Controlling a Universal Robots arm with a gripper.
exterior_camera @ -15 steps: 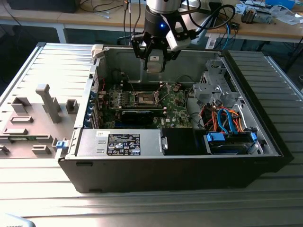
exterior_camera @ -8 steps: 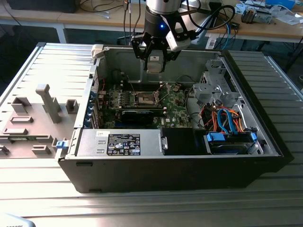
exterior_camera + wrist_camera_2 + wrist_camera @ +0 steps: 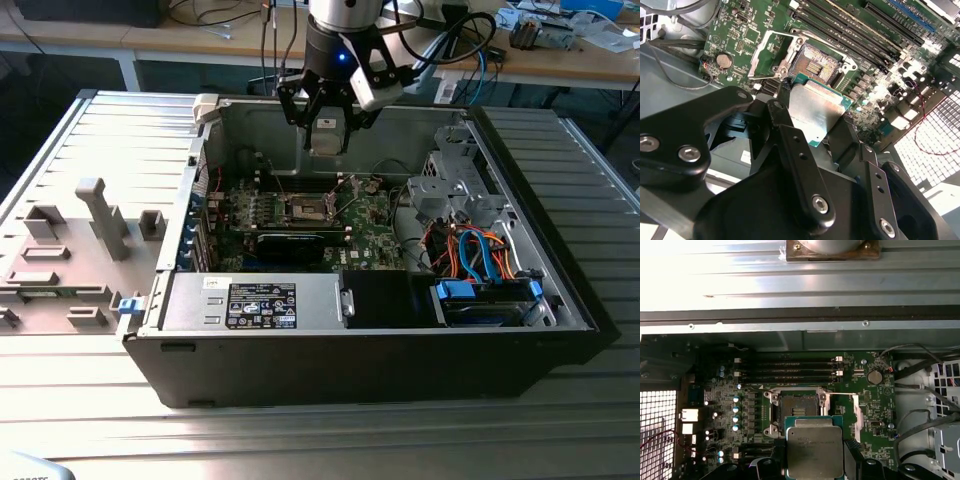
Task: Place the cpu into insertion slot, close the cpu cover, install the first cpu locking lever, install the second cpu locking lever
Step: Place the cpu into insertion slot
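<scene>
My gripper (image 3: 328, 128) hangs above the open computer case, over its motherboard, shut on the cpu (image 3: 327, 136). In both wrist views the cpu (image 3: 815, 107) (image 3: 815, 447) shows its silver-grey top with a green edge, clamped between the black fingers (image 3: 776, 114). The insertion slot (image 3: 815, 62) (image 3: 795, 407) lies bare on the green motherboard (image 3: 372, 235), its brownish contact field exposed, below and apart from the chip. The cpu cover (image 3: 767, 54) stands swung open beside the slot, seen edge-on in the first wrist view (image 3: 856, 412). A thin lever (image 3: 840, 393) runs along the slot's edge.
Long memory slots (image 3: 790, 371) lie beside the socket, and a coin battery (image 3: 875, 377) is nearby. A drive cage with blue and orange cables (image 3: 480, 250) fills the exterior view's right. A labelled power supply (image 3: 260, 303) sits at the front. The grey side panel (image 3: 80, 240) lies on the exterior view's left.
</scene>
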